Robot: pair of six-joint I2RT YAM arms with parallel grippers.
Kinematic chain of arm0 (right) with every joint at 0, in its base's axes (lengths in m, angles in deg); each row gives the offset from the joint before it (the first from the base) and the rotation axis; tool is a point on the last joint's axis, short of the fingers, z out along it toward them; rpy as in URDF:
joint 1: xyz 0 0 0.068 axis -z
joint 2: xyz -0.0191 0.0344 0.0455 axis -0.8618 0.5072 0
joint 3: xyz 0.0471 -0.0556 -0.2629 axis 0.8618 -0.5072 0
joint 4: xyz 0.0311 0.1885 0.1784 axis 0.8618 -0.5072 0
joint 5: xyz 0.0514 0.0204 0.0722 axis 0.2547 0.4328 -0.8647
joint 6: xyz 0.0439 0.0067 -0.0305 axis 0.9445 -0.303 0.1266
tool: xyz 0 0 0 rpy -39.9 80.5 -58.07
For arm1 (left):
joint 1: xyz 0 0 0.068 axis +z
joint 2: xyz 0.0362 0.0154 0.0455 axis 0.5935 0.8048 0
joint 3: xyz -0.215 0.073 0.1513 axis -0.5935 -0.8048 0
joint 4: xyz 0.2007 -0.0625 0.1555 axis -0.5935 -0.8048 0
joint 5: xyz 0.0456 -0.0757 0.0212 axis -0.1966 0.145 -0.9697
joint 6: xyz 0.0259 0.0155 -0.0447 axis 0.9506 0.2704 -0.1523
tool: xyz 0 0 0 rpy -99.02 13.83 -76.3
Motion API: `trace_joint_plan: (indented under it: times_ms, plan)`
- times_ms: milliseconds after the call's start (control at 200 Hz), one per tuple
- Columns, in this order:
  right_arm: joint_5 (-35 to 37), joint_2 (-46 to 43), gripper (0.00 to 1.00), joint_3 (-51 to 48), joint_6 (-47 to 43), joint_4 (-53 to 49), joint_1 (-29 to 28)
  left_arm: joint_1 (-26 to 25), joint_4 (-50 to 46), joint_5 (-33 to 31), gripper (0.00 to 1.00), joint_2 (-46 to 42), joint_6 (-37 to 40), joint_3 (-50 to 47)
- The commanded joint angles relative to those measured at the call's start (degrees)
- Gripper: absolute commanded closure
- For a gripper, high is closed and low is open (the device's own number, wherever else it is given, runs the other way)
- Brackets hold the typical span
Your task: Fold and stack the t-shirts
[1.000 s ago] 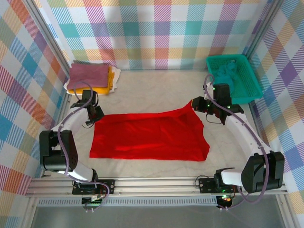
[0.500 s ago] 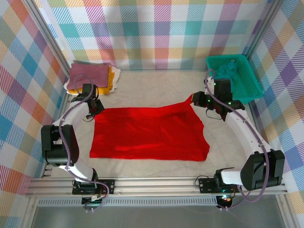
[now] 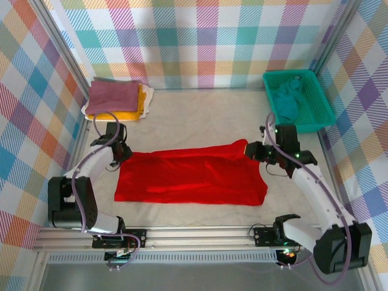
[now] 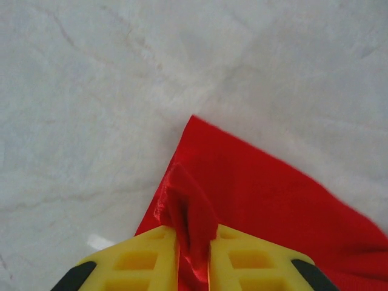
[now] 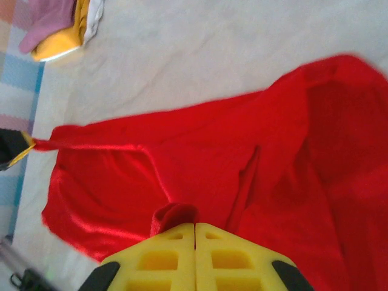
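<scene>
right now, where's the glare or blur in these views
top external: even light, sharp, mild sheen on the red shirt; left wrist: crisp, a small glare patch on the table beside the left tool; right wrist: softer, the stack of shirts in the far corner is blurred, shiny streaks along the red shirt's folds

Up top: hanging high above and behind the arm bases, tilted down toward 12 o'clock, taking in the whole table point(image 3: 200, 115). Down on the left wrist: hugging the surface, left gripper point(image 4: 193, 236) at 6 o'clock, peering at one corner of the red t-shirt point(image 4: 260, 200). Right wrist: riding higher, right gripper point(image 5: 194, 225) at 6 o'clock, sweeping across that same red t-shirt to the folded stack point(image 5: 57, 30) at 11 o'clock. Sharing shirt and stack with the overhead.
</scene>
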Motion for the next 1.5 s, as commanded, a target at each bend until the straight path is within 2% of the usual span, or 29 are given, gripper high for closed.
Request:
trace_joint_plan:
  times_ms: [0,40,70,140,355,515,625,835,995,1245,1395,1455,1500]
  plan:
    - [-3.14,-6.28,0.80,-2.19,0.17,-3.00,-0.60,-0.71,-1.40,-1.92,0.72,-6.50,-2.72,-2.52]
    - [-2.61,-8.25,0.68,-2.62,-0.23,-3.37,-0.60,-0.83,-1.19,-1.79,0.66,-8.09,-2.38,-2.84]
    - [-1.99,-9.52,0.59,-2.70,-0.59,-3.33,-0.60,-0.99,-1.29,-1.59,0.65,-8.86,-2.05,-2.73]
    - [-1.14,-10.47,0.64,-1.75,-1.88,-2.76,-0.64,-1.52,-1.91,-1.64,0.65,-9.62,-1.12,-1.45]
    - [-1.41,-1.83,0.57,0.11,-1.13,1.92,-0.55,-3.40,-2.05,0.74,0.63,-5.18,2.89,2.65]
    - [-1.00,11.37,0.59,3.43,-1.99,1.15,-1.70,-8.61,-0.84,1.60,0.64,3.16,6.97,5.12]
    - [1.69,19.62,0.58,6.41,-4.51,-0.82,-4.97,-11.18,-1.27,1.82,0.66,9.32,8.02,7.25]
    - [7.20,32.90,0.59,15.32,-4.67,-3.96,-7.62,-10.92,1.07,0.82,0.69,13.76,5.48,7.54]
    - [13.98,41.47,0.59,21.21,-5.47,-7.18,-7.97,-8.28,1.68,2.54,0.69,14.48,3.57,7.77]
    - [15.02,47.21,0.59,23.43,-6.01,-6.62,-8.07,-7.29,2.22,3.12,0.69,16.66,3.07,7.35]
    - [12.00,47.91,0.68,22.46,-6.79,-5.65,-8.28,-7.33,1.90,2.44,0.69,16.91,2.82,7.35]
    - [11.40,47.45,0.76,21.82,-6.80,-5.88,-8.54,-7.23,1.81,2.21,0.69,16.87,2.83,7.58]
    - [10.76,46.72,0.77,21.13,-6.73,-5.84,-8.63,-7.24,1.81,2.22,0.69,16.78,2.70,7.61]
